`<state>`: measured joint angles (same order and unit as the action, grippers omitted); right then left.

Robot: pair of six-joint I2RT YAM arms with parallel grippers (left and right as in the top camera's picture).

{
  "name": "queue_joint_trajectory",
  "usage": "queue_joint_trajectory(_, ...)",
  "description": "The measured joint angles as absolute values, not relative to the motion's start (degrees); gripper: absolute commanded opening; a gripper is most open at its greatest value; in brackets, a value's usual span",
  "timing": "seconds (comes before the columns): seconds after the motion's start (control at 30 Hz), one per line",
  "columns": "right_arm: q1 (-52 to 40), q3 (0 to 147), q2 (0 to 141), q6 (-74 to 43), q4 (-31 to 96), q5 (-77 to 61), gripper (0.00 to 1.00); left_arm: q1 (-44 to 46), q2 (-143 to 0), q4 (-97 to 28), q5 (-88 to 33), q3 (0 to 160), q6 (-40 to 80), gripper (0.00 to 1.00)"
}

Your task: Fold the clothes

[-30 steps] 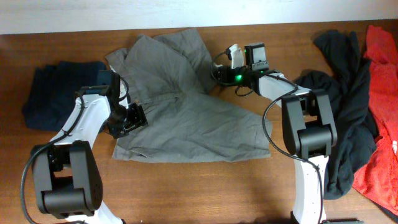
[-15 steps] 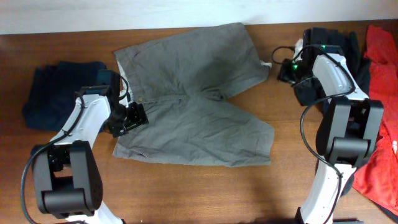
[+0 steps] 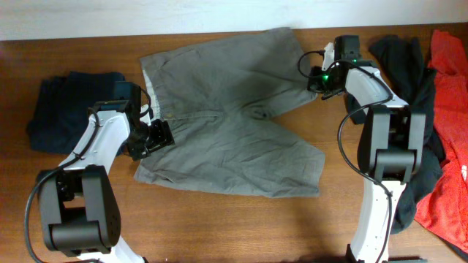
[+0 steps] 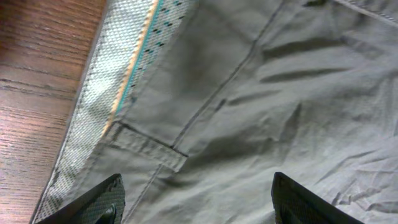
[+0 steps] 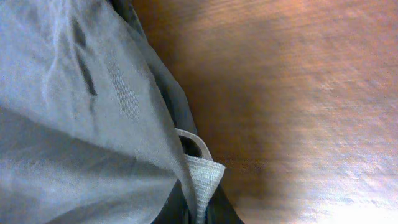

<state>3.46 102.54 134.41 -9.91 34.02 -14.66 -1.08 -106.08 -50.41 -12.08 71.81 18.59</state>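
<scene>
Grey-khaki shorts (image 3: 227, 109) lie spread flat on the wooden table, waistband to the left, both legs to the right. My left gripper (image 3: 150, 137) (image 4: 196, 202) is open, its fingers wide apart just above the cloth near the waistband and belt loop (image 4: 149, 152). My right gripper (image 3: 316, 79) is shut on the hem corner (image 5: 202, 177) of the far leg, with the cloth (image 5: 74, 112) hanging from the fingers over the table. A dark navy piece (image 3: 62, 109) lies at far left. Black (image 3: 406, 109) and red (image 3: 450, 124) clothes lie at the right.
The table's far edge (image 3: 88, 38) runs close behind the shorts. Bare wood (image 3: 241, 226) lies in front of the shorts. The black pile sits just right of my right arm.
My right gripper pulled the far leg open to the right over the last second, then moved a little back left with the hem. The shorts now lie unfolded. The left arm has not moved.
</scene>
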Motion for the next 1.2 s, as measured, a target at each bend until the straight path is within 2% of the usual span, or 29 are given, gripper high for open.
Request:
queue_joint_trajectory(0.03, 3.77, 102.76, 133.82, -10.61, 37.26, -12.67, 0.04, -1.08, -106.08, -50.46, -12.05, 71.81, 18.59, 0.75)
queue_joint_trajectory(0.1, 5.41, 102.8, 132.42, -11.81, 43.22, -7.01, 0.1, -1.08, -106.08, -50.46, -12.08, 71.81, 18.59, 0.75)
queue_joint_trajectory(0.17, 6.72, 102.8, 132.0, -12.27, 46.04, -4.67, 0.27, -1.08, -106.08, -50.5, -12.08, 71.81, 18.61, 0.75)
queue_joint_trajectory(0.2, 7.31, 102.8, 131.9, -12.21, 48.01, -3.57, 0.33, -1.08, -106.08, -50.48, -12.08, 71.81, 18.59, 0.75)
queue_joint_trajectory(0.3, 7.75, 102.8, 131.63, -12.27, 51.33, -1.67, 0.38, -1.08, -106.08, -50.52, -12.08, 71.81, 18.61, 0.75)
queue_joint_trajectory(0.37, 7.77, 102.85, 130.58, -12.4, 52.97, -0.86, 0.55, -1.08, -106.08, -50.54, -12.08, 71.81, 18.59, 0.75)
queue_joint_trajectory(0.4, 7.81, 102.87, 129.91, -12.23, 53.28, -0.54, 0.58, -1.08, -106.08, -50.57, -12.08, 71.81, 18.5, 0.75)
queue_joint_trajectory(0.53, 8.45, 104.27, 118.45, -11.33, 55.61, 0.58, 0.58, -1.06, -106.08, -54.28, -9.54, 71.81, 17.69, 0.75)
queue_joint_trajectory(0.63, 8.49, 106.13, 107.39, -10.46, 64.93, 0.89, 0.58, -1.08, -106.08, -58.74, -2.52, 71.85, 17.54, 0.76)
queue_joint_trajectory(0.73, 8.49, 106.48, 106.1, -10.33, 76.73, 1.08, 0.57, -1.08, -106.08, -60.2, -0.19, 71.72, 17.85, 0.76)
queue_joint_trajectory(0.87, 8.49, 106.13, 106.45, -10.55, 82.39, 0.84, 0.57, -1.08, -106.08, -55.44, -1.96, 68.38, 18.02, 0.75)
queue_joint_trajectory(0.9, 8.49, 106.13, 106.45, -10.55, 83.24, 0.27, 0.57, -1.08, -106.08, -53.54, -2.87, 66.92, 18.02, 0.71)
queue_joint_trajectory(0.93, 8.49, 106.13, 106.45, -10.57, 83.81, -0.27, 0.57, -1.08, -106.08, -52.36, -3.49, 65.98, 18.04, 0.62)
queue_joint_trajectory(1.03, 8.49, 106.13, 106.45, -10.61, 86.74, -1.39, 0.57, -1.08, -106.08, -50.52, -6.42, 63.33, 18.22, 0.3)
queue_joint_trajectory(1.17, 8.49, 106.13, 106.41, -11.14, 89.84, -1.63, 0.58, -1.08, -106.08, -50.02, -8.64, 62.76, 17.8, 0.02)
queue_joint_trajectory(1.2, 8.49, 106.13, 106.34, -11.4, 90.3, -1.67, 0.58, -1.08, -106.08, -49.89, -9.15, 62.78, 17.61, 0.0)
